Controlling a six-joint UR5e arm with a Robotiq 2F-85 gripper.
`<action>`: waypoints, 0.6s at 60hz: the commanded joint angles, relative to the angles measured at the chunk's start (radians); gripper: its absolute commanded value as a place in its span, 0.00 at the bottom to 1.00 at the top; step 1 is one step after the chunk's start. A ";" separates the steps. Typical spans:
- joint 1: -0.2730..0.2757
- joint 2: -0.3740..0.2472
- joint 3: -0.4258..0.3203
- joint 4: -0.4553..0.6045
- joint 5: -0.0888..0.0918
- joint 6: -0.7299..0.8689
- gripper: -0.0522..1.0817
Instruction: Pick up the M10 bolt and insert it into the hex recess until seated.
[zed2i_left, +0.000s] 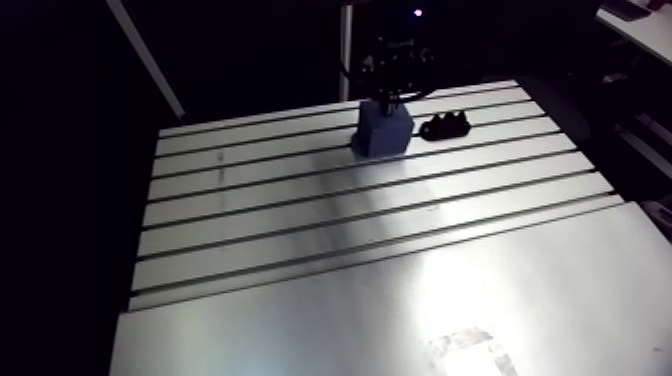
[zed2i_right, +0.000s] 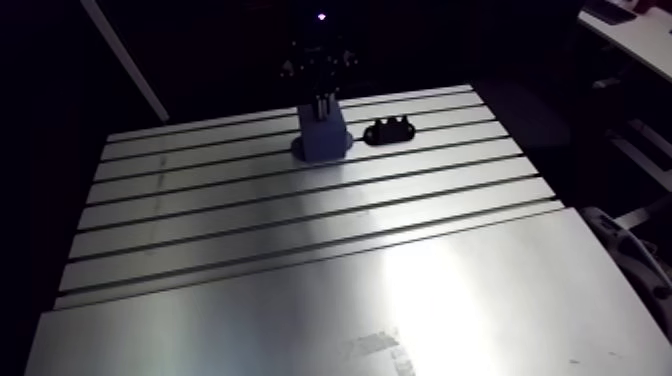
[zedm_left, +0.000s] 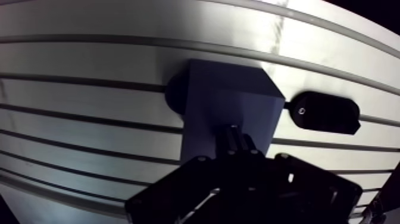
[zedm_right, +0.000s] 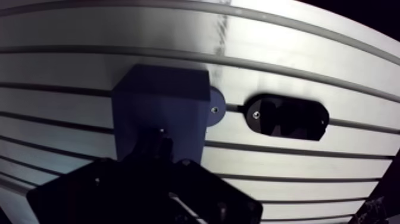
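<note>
A blue block (zed2i_left: 383, 132) stands at the far side of the slotted table (zed2i_left: 330, 225). My gripper (zedm_left: 236, 140) hangs straight over the block's top face (zedm_left: 229, 98). Its two fingertips are close together, shut on a short dark piece that looks like the M10 bolt, right at the block's top. The bolt and the hex recess are mostly hidden by the fingers and the shadow. In the arm view the gripper (zed2i_left: 388, 97) touches down on the block from above.
A black holder (zed2i_left: 446, 126) with notches lies on the table just beside the block, seen in the wrist view as a dark oval holder (zedm_right: 287, 117). A smooth plate (zed2i_left: 400, 320) covers the near part of the table.
</note>
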 joint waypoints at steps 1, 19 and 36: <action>-0.001 0.000 -0.009 0.000 0.001 0.000 1.00; -0.001 -0.006 -0.018 0.004 0.004 0.000 1.00; 0.002 -0.006 -0.018 0.033 0.004 -0.003 0.34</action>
